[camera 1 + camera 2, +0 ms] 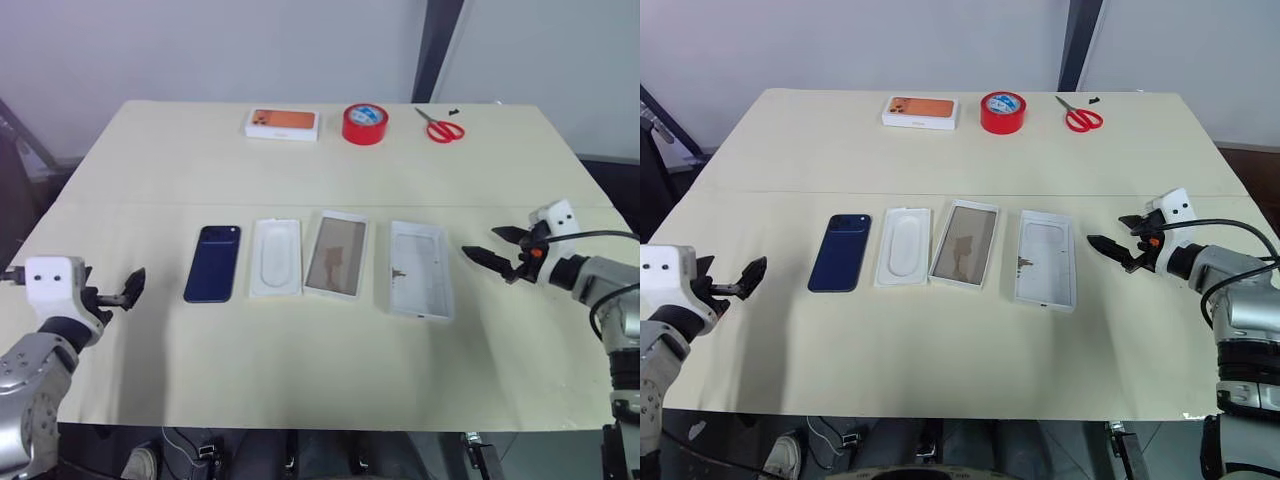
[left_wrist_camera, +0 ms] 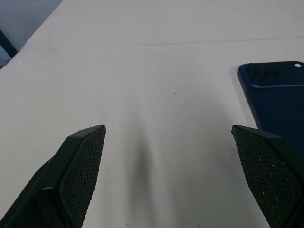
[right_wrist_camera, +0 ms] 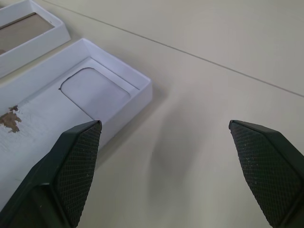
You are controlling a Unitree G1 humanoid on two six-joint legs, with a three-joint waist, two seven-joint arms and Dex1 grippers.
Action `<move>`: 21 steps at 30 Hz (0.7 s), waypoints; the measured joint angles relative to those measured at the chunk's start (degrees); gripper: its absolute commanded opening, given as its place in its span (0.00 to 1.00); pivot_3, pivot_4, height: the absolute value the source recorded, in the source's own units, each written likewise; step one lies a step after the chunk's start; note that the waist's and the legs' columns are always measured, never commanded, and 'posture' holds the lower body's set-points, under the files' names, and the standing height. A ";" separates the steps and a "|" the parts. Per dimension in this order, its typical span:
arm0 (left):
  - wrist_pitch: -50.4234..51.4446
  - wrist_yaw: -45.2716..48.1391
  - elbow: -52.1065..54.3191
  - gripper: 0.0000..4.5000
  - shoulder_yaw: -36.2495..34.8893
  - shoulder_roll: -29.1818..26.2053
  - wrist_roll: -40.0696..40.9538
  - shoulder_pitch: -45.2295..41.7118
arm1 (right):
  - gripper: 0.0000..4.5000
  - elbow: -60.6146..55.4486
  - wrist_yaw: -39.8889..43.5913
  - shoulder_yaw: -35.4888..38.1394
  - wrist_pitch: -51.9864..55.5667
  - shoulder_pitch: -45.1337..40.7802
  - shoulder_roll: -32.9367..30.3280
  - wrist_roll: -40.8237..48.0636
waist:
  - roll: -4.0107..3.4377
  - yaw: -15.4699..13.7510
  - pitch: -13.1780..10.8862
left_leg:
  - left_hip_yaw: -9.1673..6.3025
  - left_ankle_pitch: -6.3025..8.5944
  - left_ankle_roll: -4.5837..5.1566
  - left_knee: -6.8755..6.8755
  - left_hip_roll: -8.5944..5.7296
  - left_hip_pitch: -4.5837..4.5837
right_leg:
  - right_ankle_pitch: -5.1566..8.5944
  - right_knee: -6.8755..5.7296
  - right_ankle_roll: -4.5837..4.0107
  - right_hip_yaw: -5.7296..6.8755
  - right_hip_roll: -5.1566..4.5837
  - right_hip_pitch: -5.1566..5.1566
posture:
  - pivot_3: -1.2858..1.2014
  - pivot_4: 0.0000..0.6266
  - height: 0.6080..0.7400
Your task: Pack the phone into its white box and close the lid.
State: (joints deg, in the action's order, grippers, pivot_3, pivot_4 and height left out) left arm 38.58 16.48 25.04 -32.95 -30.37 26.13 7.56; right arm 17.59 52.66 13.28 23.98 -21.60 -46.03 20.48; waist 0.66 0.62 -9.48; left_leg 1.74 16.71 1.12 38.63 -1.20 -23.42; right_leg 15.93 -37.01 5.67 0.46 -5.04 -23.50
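Note:
The dark navy phone lies flat, back up, at the left end of a row on the table. Beside it is a thin white moulded insert, then the shallow white box with a brownish floor, then the deeper white lid, open side up. My left gripper hovers open to the left of the phone, which also shows as the phone just beyond one finger. My right gripper hangs open to the right of the lid, pointing toward it. Both grippers hold nothing.
At the table's far edge lie a small white box with an orange printed face, a roll of red tape and red-handled scissors. A seam crosses the cream table cover behind the row.

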 measured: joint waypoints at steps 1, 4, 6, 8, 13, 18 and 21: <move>0.00 -0.05 0.08 0.99 0.00 -0.05 0.16 -0.10 | 1.00 0.06 0.02 -0.17 0.01 -0.31 0.00 -0.03 | 0.00 0.05 0.00 | 0.00 0.00 0.00 0.00 0.00 0.00 | 0.00 0.00 0.00 0.00 0.00 0.00 | 0.52 0.24 0.88; 0.01 -0.10 0.27 0.99 0.00 -0.38 0.51 -0.73 | 1.00 0.59 -0.05 -0.61 -0.32 -2.35 0.00 -0.20 | 0.00 0.14 0.00 | 0.00 -0.01 -0.01 -0.01 0.00 0.02 | 0.00 -0.02 0.00 0.00 0.01 -0.01 | 0.52 0.24 0.88; 0.02 -0.36 0.30 0.99 0.00 -0.40 0.56 -0.85 | 1.00 1.63 -0.26 -0.82 -1.06 -2.94 0.02 -0.74 | 0.00 0.16 0.00 | 0.00 -0.01 -0.02 -0.01 0.00 0.01 | 0.00 -0.01 0.00 0.00 0.01 -0.01 | 0.52 0.24 0.88; 0.44 -0.46 0.66 0.99 0.01 -0.40 0.78 -1.01 | 1.00 2.13 -0.41 -1.39 -1.32 -3.02 0.12 -1.20 | 0.00 0.15 0.00 | 0.00 -0.01 -0.02 -0.01 0.00 0.01 | 0.00 -0.01 0.00 0.00 0.01 -0.01 | 0.52 0.24 0.88; 2.74 -0.37 3.15 0.99 1.47 -0.48 2.19 -3.25 | 1.00 -0.09 -0.79 -1.63 -0.65 -2.91 0.35 -1.09 | 0.00 -0.05 0.00 | 0.00 -0.02 -0.03 0.00 -0.01 0.00 | 0.00 -0.02 0.01 0.00 0.00 0.01 | 0.52 0.24 0.88; 8.30 -0.85 7.87 0.99 11.64 0.85 4.99 -9.91 | 1.00 -15.89 -0.93 -4.07 5.04 -1.55 1.96 1.64 | 0.00 0.00 0.00 | 0.00 -0.02 -0.03 0.02 -0.01 0.01 | -0.01 -0.04 0.02 0.01 0.01 0.01 | 0.52 0.24 0.88; 13.44 -3.03 9.88 0.99 18.48 4.29 7.08 -15.04 | 1.00 -25.45 -1.64 -7.39 7.95 -0.75 3.53 2.85 | 0.01 -0.03 0.00 | -0.01 -0.03 -0.03 0.04 -0.01 0.00 | -0.02 -0.07 0.03 0.01 0.04 0.00 | 0.52 0.24 0.88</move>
State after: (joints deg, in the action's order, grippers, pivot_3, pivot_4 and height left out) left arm 52.02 13.45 34.92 -14.47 -26.08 33.21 -7.48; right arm -7.87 51.02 5.89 31.93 -22.35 -42.50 23.33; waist 0.67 0.59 -9.48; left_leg 1.73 16.69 1.08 38.67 -1.21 -23.42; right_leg 15.91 -37.08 5.70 0.47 -5.01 -23.49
